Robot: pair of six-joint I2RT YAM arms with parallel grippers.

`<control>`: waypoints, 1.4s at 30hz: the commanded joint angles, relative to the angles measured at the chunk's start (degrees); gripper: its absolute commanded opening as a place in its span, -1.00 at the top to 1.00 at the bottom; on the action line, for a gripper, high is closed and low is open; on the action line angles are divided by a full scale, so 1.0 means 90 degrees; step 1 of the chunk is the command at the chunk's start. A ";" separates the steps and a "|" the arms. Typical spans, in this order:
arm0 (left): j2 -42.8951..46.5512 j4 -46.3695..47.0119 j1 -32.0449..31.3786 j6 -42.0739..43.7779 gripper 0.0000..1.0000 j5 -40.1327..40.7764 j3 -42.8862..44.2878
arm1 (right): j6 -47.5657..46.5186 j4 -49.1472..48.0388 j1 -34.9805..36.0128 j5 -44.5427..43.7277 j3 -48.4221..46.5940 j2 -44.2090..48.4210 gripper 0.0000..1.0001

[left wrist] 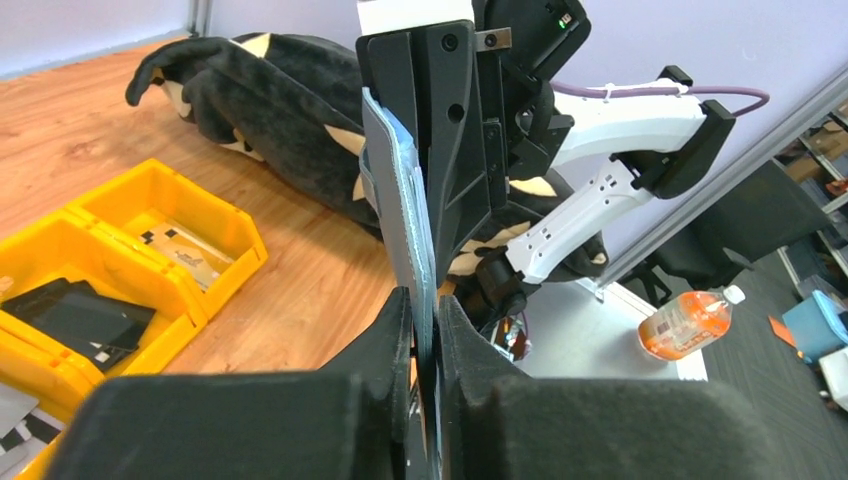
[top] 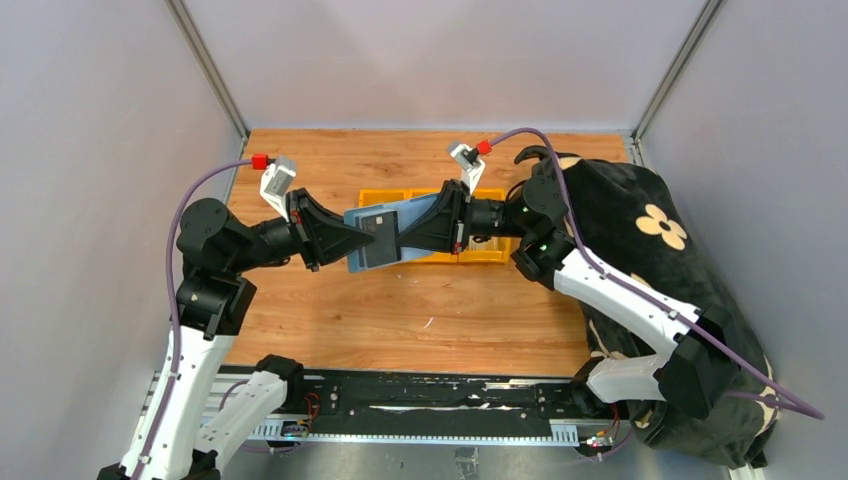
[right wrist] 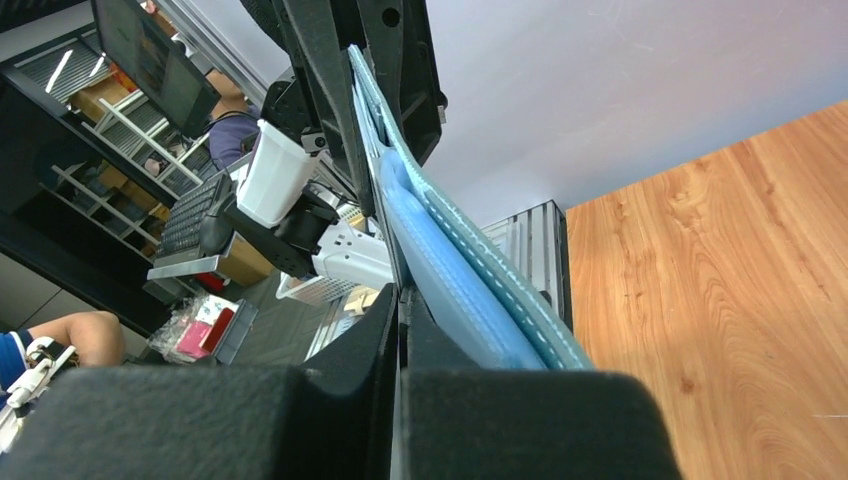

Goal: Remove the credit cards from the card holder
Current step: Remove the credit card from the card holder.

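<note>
The slate-blue card holder (top: 371, 258) hangs in the air above the wooden table (top: 400, 320), held between both grippers. My left gripper (top: 352, 240) is shut on its left edge. In the left wrist view the jaws (left wrist: 425, 300) pinch the thin holder (left wrist: 398, 190) edge-on. A dark grey credit card (top: 381, 226) shows on the holder's top face. My right gripper (top: 403, 232) is shut at that card's right end. In the right wrist view the jaws (right wrist: 400, 295) clamp a thin edge, and the blue stitched holder (right wrist: 450, 280) bulges beside the right finger. Any other cards in the holder are hidden.
Yellow plastic bins (top: 487, 247) stand behind the holder. In the left wrist view the bins (left wrist: 150, 200) hold a dark flat item (left wrist: 80, 315) and a beige card (left wrist: 185, 250). A black flowered cloth (top: 640, 230) covers the table's right side.
</note>
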State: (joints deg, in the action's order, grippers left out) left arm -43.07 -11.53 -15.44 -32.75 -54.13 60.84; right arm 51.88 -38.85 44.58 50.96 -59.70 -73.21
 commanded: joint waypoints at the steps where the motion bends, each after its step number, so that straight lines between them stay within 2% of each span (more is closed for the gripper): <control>1: -0.0127 -0.0232 -0.0062 0.0065 0.69 0.0084 -0.0113 | -0.0051 -0.0440 0.0398 -0.0220 -0.0273 -0.0044 1.00; 5: -0.0103 0.0228 -0.0062 -0.0380 0.21 -0.0327 -0.0364 | -0.0217 -0.0236 0.0390 -0.0413 -0.0261 0.0058 1.00; 7: -0.0057 0.0772 -0.0062 -0.0878 0.09 -0.0638 -0.0634 | -0.0237 -0.0220 0.0380 -0.0435 -0.0229 0.0117 1.00; 8: -0.0036 0.1131 -0.0059 -0.1133 0.09 -0.0779 -0.0746 | -0.0237 -0.0231 0.0379 -0.0437 -0.0214 0.0139 1.00; 11: 0.0007 0.1914 -0.0061 -0.1688 0.36 -0.1062 -0.0946 | -0.0263 -0.0180 0.0356 -0.0454 -0.0152 0.0210 1.00; 13: 0.0000 0.2231 -0.0058 -0.1976 0.45 -0.1173 -0.0959 | -0.0258 -0.0148 0.0305 -0.0480 -0.0073 0.0260 1.00; 15: 0.0000 0.2524 -0.0052 -0.2239 0.46 -0.1303 -0.0915 | -0.0256 -0.0085 0.0226 -0.0527 0.0024 0.0318 1.00; 22: 0.0045 0.2565 -0.0047 -0.2391 0.41 -0.1426 -0.0781 | -0.0213 -0.0121 -0.0112 -0.0721 0.0531 0.0577 1.00; 27: 0.0017 0.2600 -0.0033 -0.2395 0.83 -0.1337 -0.0775 | -0.0195 -0.0168 -0.0101 -0.0628 0.0630 0.0607 1.00; 29: 0.0005 0.2655 -0.0032 -0.2443 0.90 -0.1306 -0.0755 | -0.0223 -0.0143 -0.0100 -0.0614 0.0710 0.0664 1.00; 42: 0.0026 0.2785 -0.0030 -0.2696 0.92 -0.1248 -0.0586 | -0.0486 0.0147 -0.0107 -0.0644 0.0980 0.0929 1.00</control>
State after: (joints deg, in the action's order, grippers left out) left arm -44.14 9.23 -15.55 -55.24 -64.12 52.56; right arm 49.45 -39.16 44.62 46.04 -52.36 -65.43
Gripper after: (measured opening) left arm 0.087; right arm 0.003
